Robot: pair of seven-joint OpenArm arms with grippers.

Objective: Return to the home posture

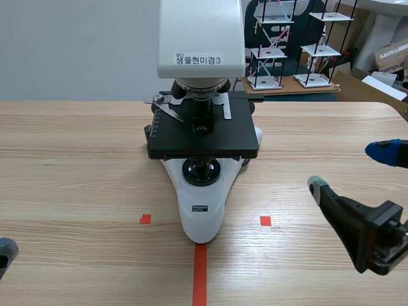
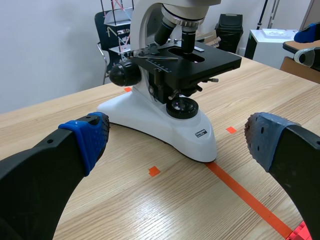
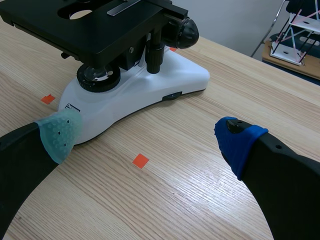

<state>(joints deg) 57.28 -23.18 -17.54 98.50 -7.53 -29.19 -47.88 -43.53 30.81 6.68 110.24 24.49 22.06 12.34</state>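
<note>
A white microscope [image 1: 201,159] with a black stage [image 1: 204,131] stands in the middle of the table, its foot pointing at the near edge. My right gripper [image 1: 351,170] hovers open low at the right of the microscope's foot, with nothing between its fingers. In the right wrist view the open gripper [image 3: 147,137] faces the microscope base [image 3: 150,85]. Only a grey tip of my left gripper [image 1: 5,252] shows at the near left corner. The left wrist view has that gripper [image 2: 175,142] open and empty, with the microscope [image 2: 165,115] ahead of it.
The wooden table [image 1: 76,166] carries orange-red tape marks near the microscope's foot. Behind the far edge stand white shelf models [image 1: 271,44] and cardboard boxes [image 1: 392,57]. A black bin [image 2: 230,30] and a chair [image 2: 107,25] stand beyond the table.
</note>
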